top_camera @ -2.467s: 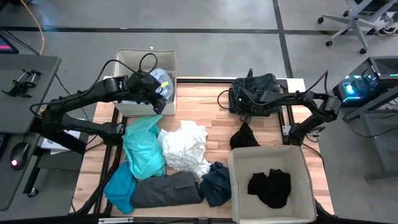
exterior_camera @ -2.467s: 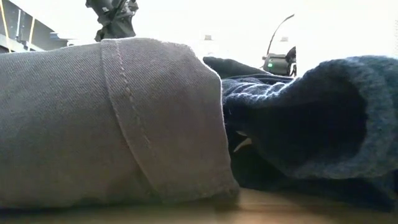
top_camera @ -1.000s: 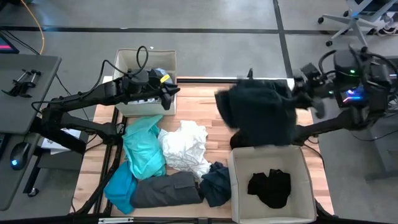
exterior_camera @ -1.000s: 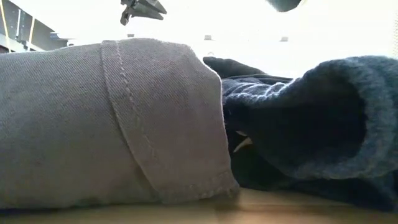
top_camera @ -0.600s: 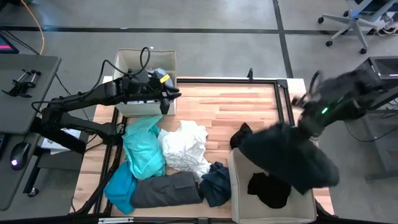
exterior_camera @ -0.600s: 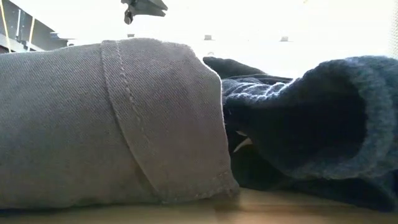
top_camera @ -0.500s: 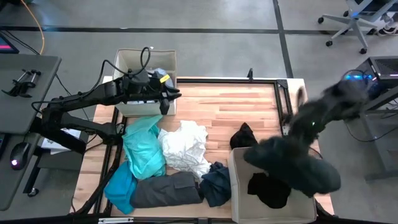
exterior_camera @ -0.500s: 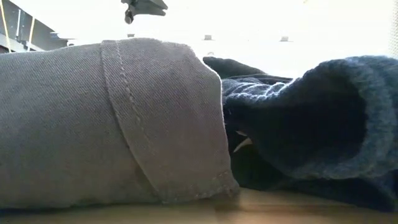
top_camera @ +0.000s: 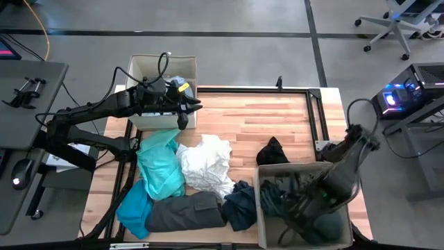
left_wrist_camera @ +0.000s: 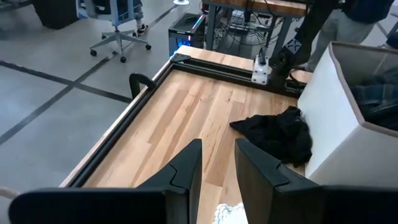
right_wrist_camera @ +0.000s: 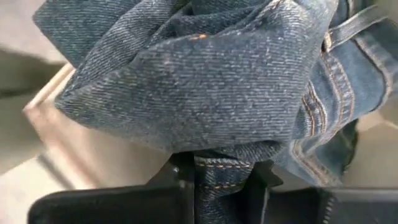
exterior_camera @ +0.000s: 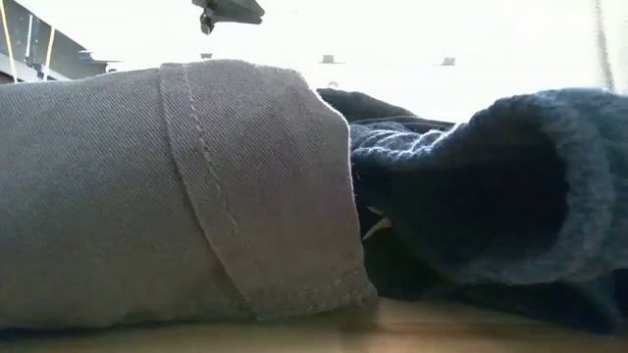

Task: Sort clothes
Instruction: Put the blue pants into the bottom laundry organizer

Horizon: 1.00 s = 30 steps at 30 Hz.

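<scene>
My right gripper [top_camera: 295, 207] is over the near-right beige bin [top_camera: 298, 165], shut on dark blue denim jeans [top_camera: 276, 196] that hang over the bin. My left gripper [top_camera: 186, 109] hovers above the table beside the far-left beige bin [top_camera: 139, 66], its fingers a little apart and empty [left_wrist_camera: 217, 165]. On the table's left half lie a turquoise garment [top_camera: 159, 163], a white one [top_camera: 207, 165], a blue one [top_camera: 135, 205], grey trousers [top_camera: 184, 212] and a navy piece [top_camera: 241, 203]. A black garment [top_camera: 272, 151] lies by the near-right bin's far wall. My right gripper pinches a bunched fold of the jeans, with a stitched seam [right_wrist_camera: 214, 163], between its two fingers [right_wrist_camera: 183, 171]; several layers are gathered there. The arm slants down over the bin from the table's right. The jeans bulge beyond the fingers [right_wrist_camera: 205, 81] over the bin.
Bare wood [top_camera: 250, 118] stretches across the far middle of the table. A black frame rail [top_camera: 316, 114] runs along the table's right side. The far-left bin holds pale garments [top_camera: 177, 85]. In the low view the grey trousers [exterior_camera: 167, 196] and navy piece [exterior_camera: 491, 196] block most of the sight.
My right gripper has lifted the dark jeans from the table's far right and swung them toward the near edge and over the near-right bin, where they now hang bunched. It has closed on them.
</scene>
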Each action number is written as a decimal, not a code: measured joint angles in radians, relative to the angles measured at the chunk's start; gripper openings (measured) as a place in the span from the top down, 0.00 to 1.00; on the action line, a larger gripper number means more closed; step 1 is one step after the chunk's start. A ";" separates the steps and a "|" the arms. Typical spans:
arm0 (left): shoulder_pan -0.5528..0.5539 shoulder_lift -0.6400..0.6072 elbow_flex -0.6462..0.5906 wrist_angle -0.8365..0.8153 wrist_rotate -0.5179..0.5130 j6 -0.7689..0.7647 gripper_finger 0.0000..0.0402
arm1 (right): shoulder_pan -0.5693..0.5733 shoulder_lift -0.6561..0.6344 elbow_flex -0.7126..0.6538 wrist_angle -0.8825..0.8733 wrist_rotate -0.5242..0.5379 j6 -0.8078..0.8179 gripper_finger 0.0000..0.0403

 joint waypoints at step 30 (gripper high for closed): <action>-0.006 0.000 0.000 0.000 0.111 -0.047 0.81 | -0.074 0.051 0.032 0.004 -0.168 -0.058 0.36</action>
